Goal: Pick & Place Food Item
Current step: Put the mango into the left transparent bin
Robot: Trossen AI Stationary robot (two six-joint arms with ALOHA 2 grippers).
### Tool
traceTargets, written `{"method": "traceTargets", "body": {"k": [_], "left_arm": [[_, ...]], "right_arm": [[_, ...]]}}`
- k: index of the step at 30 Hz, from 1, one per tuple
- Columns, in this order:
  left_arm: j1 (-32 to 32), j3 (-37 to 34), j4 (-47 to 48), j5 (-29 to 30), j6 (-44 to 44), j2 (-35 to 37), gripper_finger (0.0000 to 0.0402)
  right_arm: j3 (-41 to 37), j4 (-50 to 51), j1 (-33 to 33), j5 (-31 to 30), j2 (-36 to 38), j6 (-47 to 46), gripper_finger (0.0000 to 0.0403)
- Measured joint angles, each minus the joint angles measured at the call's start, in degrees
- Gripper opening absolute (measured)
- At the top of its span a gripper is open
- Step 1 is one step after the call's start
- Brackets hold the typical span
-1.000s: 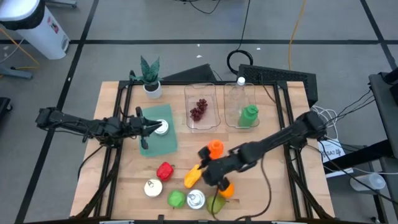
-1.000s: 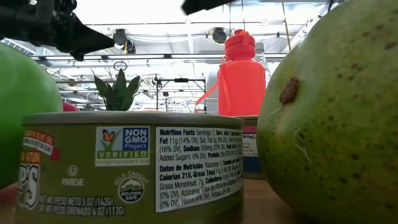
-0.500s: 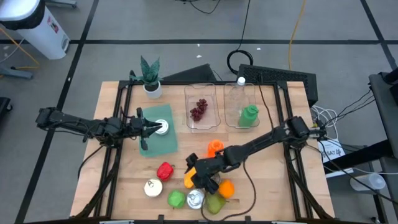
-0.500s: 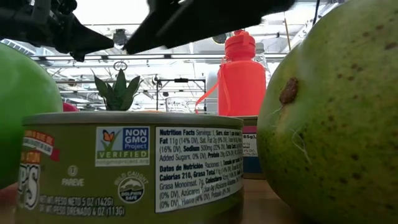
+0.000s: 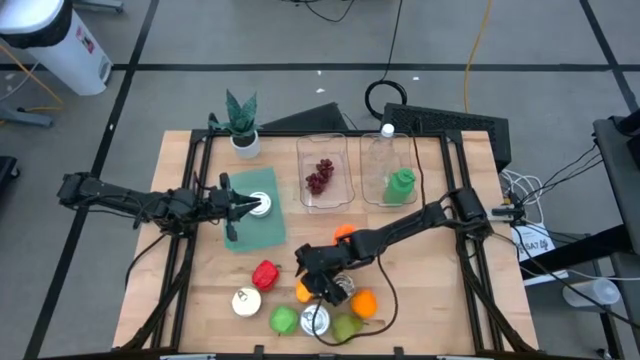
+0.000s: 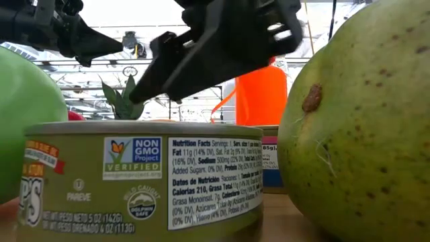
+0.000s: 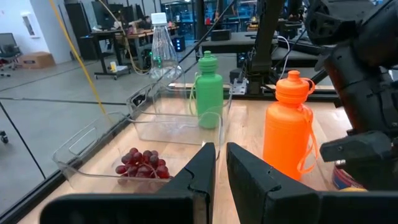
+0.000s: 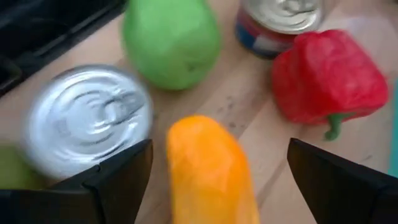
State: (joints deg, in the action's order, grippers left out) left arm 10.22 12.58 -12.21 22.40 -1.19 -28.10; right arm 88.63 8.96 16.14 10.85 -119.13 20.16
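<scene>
A yellow-orange food item [image 8: 211, 171] lies on the wooden table [image 5: 420, 310] near the front, among a red pepper [image 8: 329, 78], a green apple [image 8: 171, 40] and a silver-topped can [image 8: 87, 118]. My right gripper [image 8: 219, 149] is open, slanting down over it, one finger on each side and apart from it. In the high view that gripper [image 5: 312, 280] covers part of the yellow-orange item [image 5: 303, 292]. My left gripper [image 7: 221, 165] is shut and level over the green mat [image 5: 255, 228] at the left.
Two clear trays stand at the back: one [image 5: 340, 195] holds grapes [image 5: 319, 177], the other [image 5: 372, 190] a green bottle [image 5: 401, 186]. An orange bottle [image 5: 345, 236] stands by the right arm. An orange [image 5: 363, 303], a green fruit [image 5: 347, 327] and a second can [image 5: 245, 302] crowd the front edge.
My right gripper has gone down and toward the table's left and near edges, to the yellow-orange item, tipping further downward. In the low view it has come in from above, in front of the orange bottle. Nothing on the table has moved.
</scene>
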Motion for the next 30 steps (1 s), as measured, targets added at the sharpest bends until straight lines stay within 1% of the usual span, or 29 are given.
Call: {"method": "traceTargets", "body": {"k": [4,7,12,18,24,27,30], "left_arm": [[-0.02,-0.01,-0.01,0.0,0.0,0.0,0.0051],[-0.02,-0.01,-0.03,-0.03,0.0,0.0,0.0051],[-0.02,-0.02,-0.06,0.08,-0.2,-0.02,0.0051],[-0.01,-0.02,-0.32,0.11,-0.39,-0.02,0.0051],[-0.02,-0.02,-0.45,0.11,-0.24,-0.01,0.0051],[-0.02,-0.02,-0.44,0.11,-0.25,0.0,0.0051],[-0.02,-0.02,-0.44,0.11,-0.42,0.0,0.0051]], "right_arm": [[-0.31,1.25,-0.43,-0.07,-1.13,-0.66,0.0355],[0.14,-0.68,-1.15,-0.15,-3.12,-0.44,0.0355],[-0.13,0.92,-1.9,-0.15,-4.19,-1.21,0.0353],[-0.19,1.12,-1.88,0.0,-4.98,-0.94,0.0339],[-0.14,0.44,-1.82,-0.08,-4.84,0.23,0.0304],[-0.14,-1.78,-1.84,-0.06,-4.79,0.46,0.0272],[-0.12,-2.33,-1.82,-0.06,-4.76,0.48,0.0231]]}}
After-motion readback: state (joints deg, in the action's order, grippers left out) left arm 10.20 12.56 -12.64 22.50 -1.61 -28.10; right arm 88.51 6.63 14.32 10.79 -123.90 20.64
